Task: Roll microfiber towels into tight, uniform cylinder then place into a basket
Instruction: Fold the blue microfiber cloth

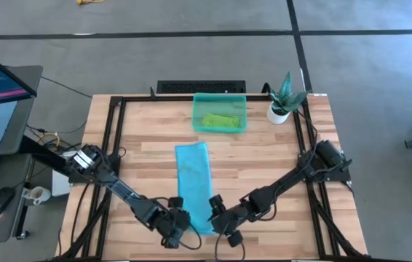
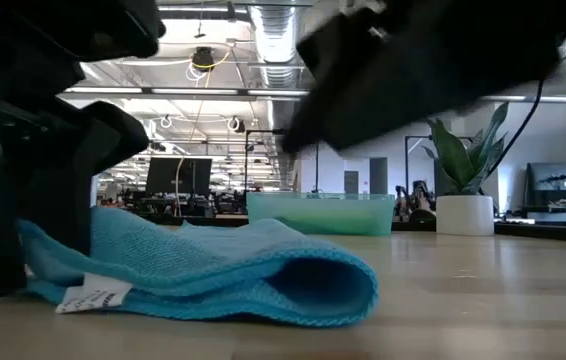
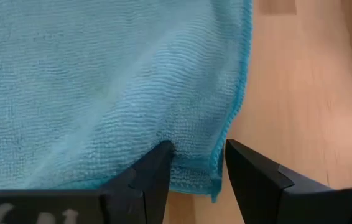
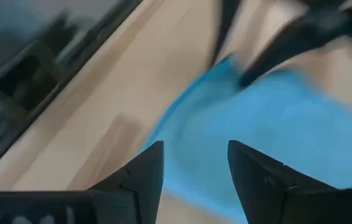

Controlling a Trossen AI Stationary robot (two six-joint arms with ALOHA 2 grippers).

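Cloth fills the near edge of the scene: the turquoise towel (image 1: 193, 183), folded into a long narrow strip, lies on the tabletop (image 1: 264, 156) with its near end between the two grippers. The left gripper (image 1: 179, 225) sits at that near end; in its wrist view the fingers stand apart, straddling the towel's hemmed corner (image 3: 216, 180), one fingertip (image 3: 160, 162) pressing into the fabric and the other beside the edge over bare wood. The right gripper (image 1: 220, 218) hangs just beside the towel's other side, its fingers also apart, the blue cloth ahead of them in its blurred wrist view and nothing between them. The low view shows what the overhead one does not: the near end of the strip curls up and over into a loose open loop (image 2: 313, 285), and a small white tag (image 2: 93, 296) lies at its corner. Farther back, well apart from both grippers, the teal basket (image 1: 220, 114) holds the lime green towel (image 1: 220, 121), rolled. Just beside the basket, at the far right corner, stands a white pot with a green plant (image 1: 282, 102).
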